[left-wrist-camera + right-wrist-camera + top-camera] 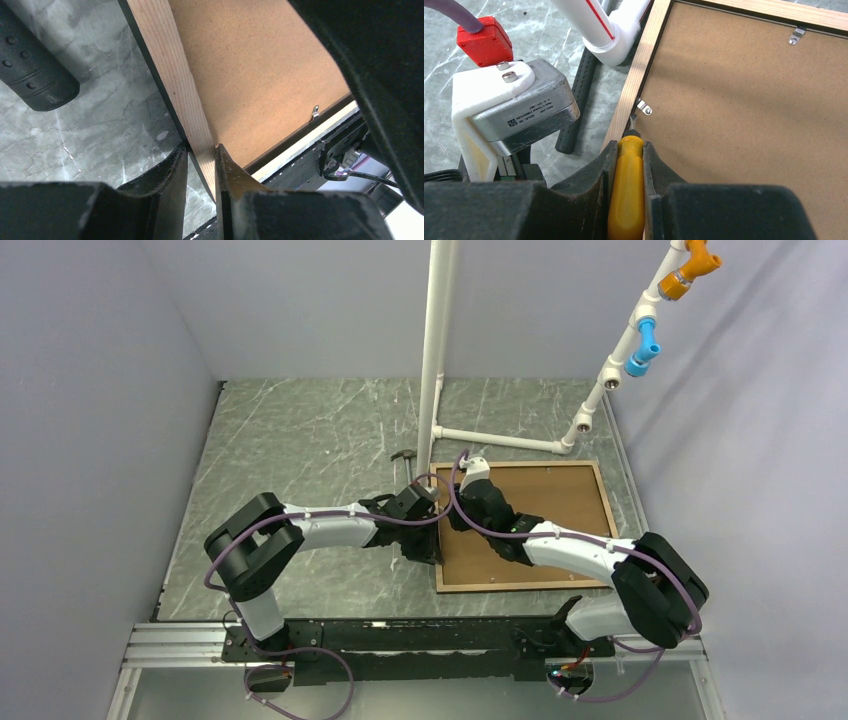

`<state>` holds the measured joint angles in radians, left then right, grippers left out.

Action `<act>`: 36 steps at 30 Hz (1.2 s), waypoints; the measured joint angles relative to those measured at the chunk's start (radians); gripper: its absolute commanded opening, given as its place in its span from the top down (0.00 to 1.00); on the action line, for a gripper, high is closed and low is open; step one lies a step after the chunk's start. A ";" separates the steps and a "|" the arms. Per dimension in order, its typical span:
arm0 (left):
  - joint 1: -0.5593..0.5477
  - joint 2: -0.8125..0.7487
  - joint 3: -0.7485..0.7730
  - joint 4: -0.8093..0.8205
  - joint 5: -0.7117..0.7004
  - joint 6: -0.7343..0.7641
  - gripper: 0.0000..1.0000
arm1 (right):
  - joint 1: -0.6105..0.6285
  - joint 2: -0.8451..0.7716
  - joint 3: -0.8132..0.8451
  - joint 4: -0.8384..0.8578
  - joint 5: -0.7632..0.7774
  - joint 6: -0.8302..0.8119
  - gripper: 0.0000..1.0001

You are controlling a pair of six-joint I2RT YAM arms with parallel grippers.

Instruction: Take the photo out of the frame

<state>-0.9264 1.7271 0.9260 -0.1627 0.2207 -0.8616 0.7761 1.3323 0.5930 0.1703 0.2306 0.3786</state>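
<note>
The photo lies picture side down inside the frame, so only its brown back shows. Both lie flat on the worktop, and the photo is not out yet.

A small metal clip on the frame's wooden side holds the brown back in. That clip is right in front of the right hand. This hand squeezes a yellow screwdriver tight. The tip points straight ahead at the clip, but I cannot tell if it touches. I think the next job is to push the clip aside.

The left hand pinches the same wooden side, which runs straight away from it. A black hammer lies just to that hand's left, apart from the frame.
</note>
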 measured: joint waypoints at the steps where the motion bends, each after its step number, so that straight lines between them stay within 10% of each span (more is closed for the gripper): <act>1: 0.000 0.000 0.000 0.000 0.000 0.000 0.91 | 0.000 0.000 0.000 -0.001 0.000 0.002 1.00; 36: 0.007 0.019 0.019 -0.008 0.020 -0.015 1.00 | 0.077 0.130 -0.033 0.272 0.313 0.043 1.00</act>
<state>-0.9195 1.7462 0.9451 -0.1711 0.2405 -0.8768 0.8528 1.4620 0.5598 0.4423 0.5438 0.4221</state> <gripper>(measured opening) 0.264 0.206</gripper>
